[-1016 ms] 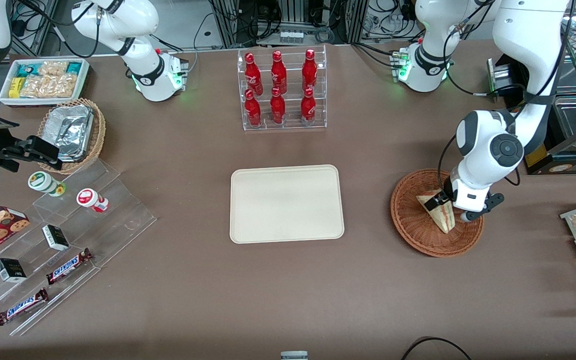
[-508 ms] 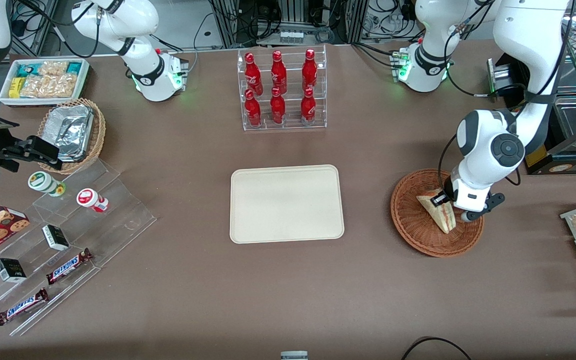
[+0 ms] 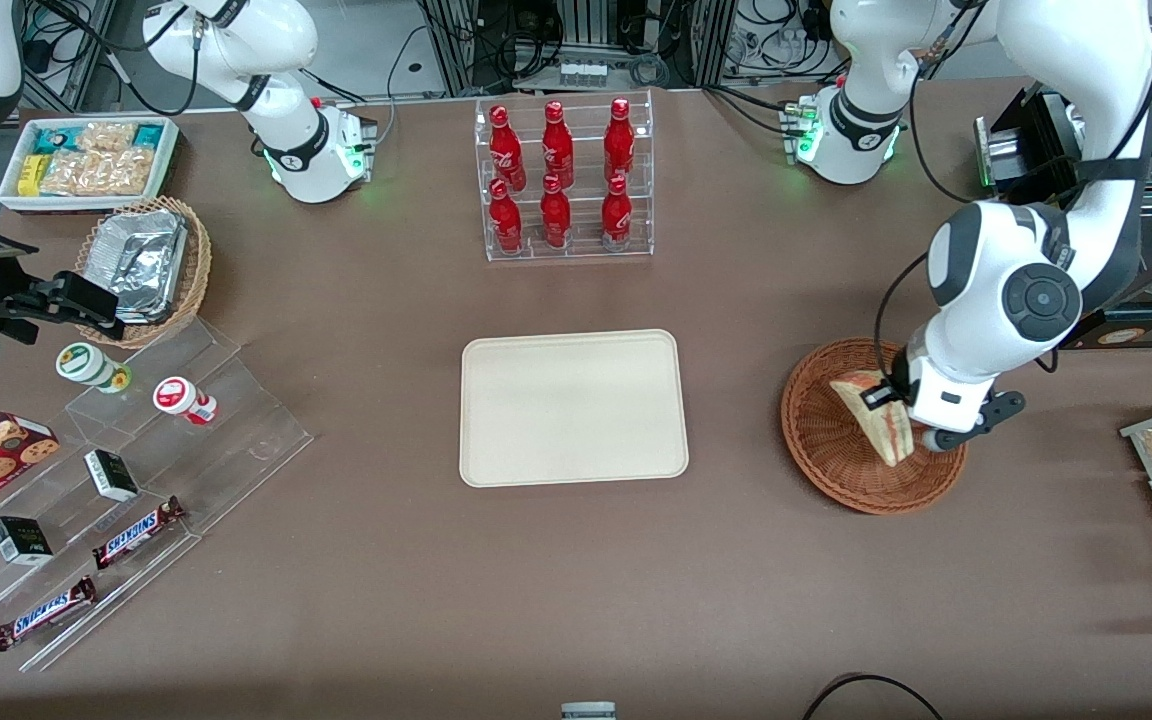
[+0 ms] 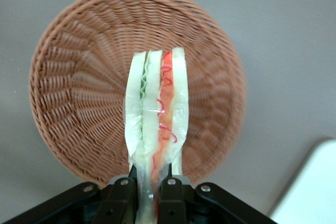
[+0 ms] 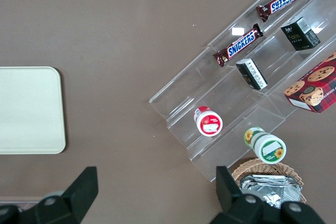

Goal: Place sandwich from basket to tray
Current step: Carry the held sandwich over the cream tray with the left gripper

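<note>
Sandwich (image 4: 155,124) pinched at one end in the closed claw (image 4: 153,187), above the basket (image 4: 73,87), seemingly lifted clear. Soft, light, film-wrapped, likely slippery; gentle squeeze across the bread faces.

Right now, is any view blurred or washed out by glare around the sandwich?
Left wrist view: the wrapped white-bread sandwich wedge is sharp in the shut hand, though the round reddish-brown wicker basket blurs slightly at its rim. Front view: even lighting, soft shadow by the basket, no glare on the flat cream rectangular tray.
</note>
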